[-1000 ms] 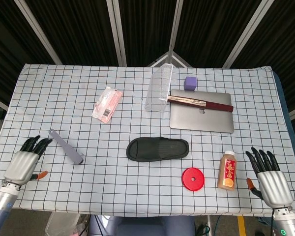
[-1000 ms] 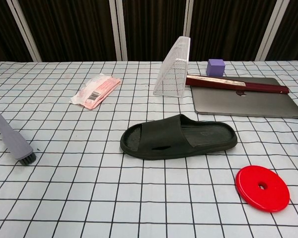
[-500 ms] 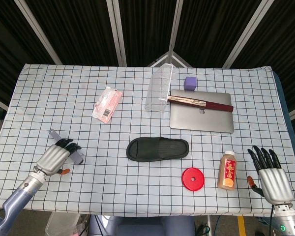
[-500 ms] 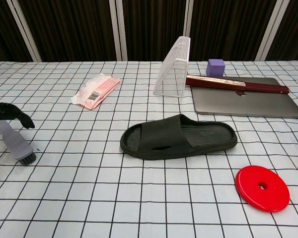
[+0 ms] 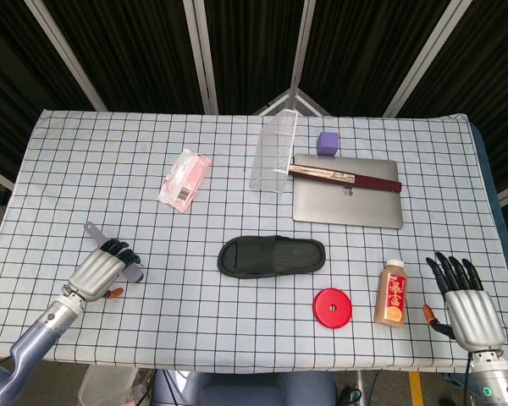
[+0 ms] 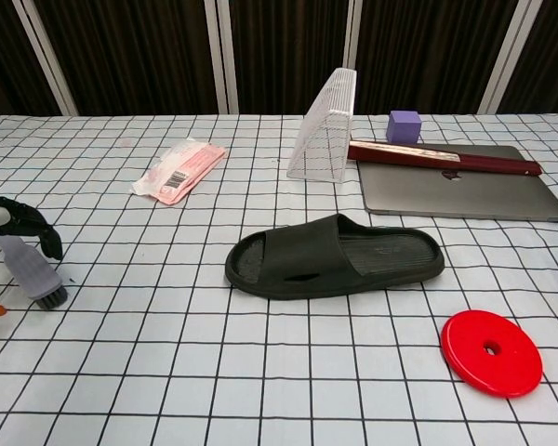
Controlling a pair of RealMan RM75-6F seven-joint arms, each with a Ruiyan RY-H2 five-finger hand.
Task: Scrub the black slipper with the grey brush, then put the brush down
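Observation:
The black slipper [image 5: 271, 255] [image 6: 335, 255] lies flat in the middle of the table, toe to the left. The grey brush [image 5: 135, 271] [image 6: 37, 274] lies on the cloth at the left, bristle head toward me. My left hand [image 5: 97, 271] [image 6: 9, 216] is on it: the dark fingers drape over the middle of the handle, while the thumb stays apart on the near side. The brush rests on the table. My right hand [image 5: 467, 300] hovers at the front right corner, fingers spread, holding nothing, well away from the slipper.
A juice bottle [image 5: 393, 292] and a red disc [image 5: 332, 306] stand between the slipper and my right hand. At the back are a pink packet [image 5: 184, 179], a clear basket [image 5: 274, 152], a purple cube [image 5: 327, 142], and a laptop [image 5: 347, 207] with a dark red bar [image 5: 345, 178].
My left hand came in from the table's left edge onto the brush handle and its fingers have curled over it. The brush has not moved. The right hand drifted slightly away from me.

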